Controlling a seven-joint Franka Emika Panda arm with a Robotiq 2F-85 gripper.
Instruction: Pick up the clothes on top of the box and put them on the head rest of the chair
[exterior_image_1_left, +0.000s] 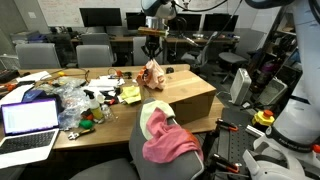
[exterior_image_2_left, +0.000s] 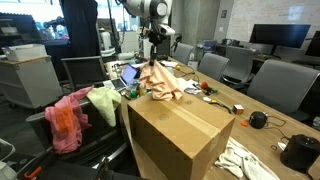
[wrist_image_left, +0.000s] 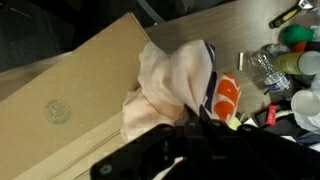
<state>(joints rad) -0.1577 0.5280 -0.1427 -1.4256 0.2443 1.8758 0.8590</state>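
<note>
A robot arm's pincer (exterior_image_1_left: 152, 47) is clamped on the pale peach-pink garment (exterior_image_1_left: 153, 72) with orange-red marks, holding it bunched by its upper folds over the brown cardboard box (exterior_image_1_left: 187, 95) on a cluttered office worktop (exterior_image_2_left: 250, 105). In both exterior views the cloth hangs from the closed jaws. Its lower hem is at or just above the box's top face, and the pictures do not settle whether it has fully cleared the cardboard. The wrist view shows the same fabric gathered beneath the pincer, with the box lid running off to one side. Two other pieces, a pale yellow-green garment (exterior_image_1_left: 153, 113) and a pink garment (exterior_image_1_left: 170, 145), are already draped over the top of the grey chair (exterior_image_1_left: 136, 158) near the box, hiding its head rest. The step in hand looks to be the pick-up of the third and last piece, putting the job well past halfway. The next move probably calls for a straight lift until the hem hangs free. The pincer would then carry the garment across to the chair's top edge and let go low enough for it to settle over the head rest without dragging the other two off.
</note>
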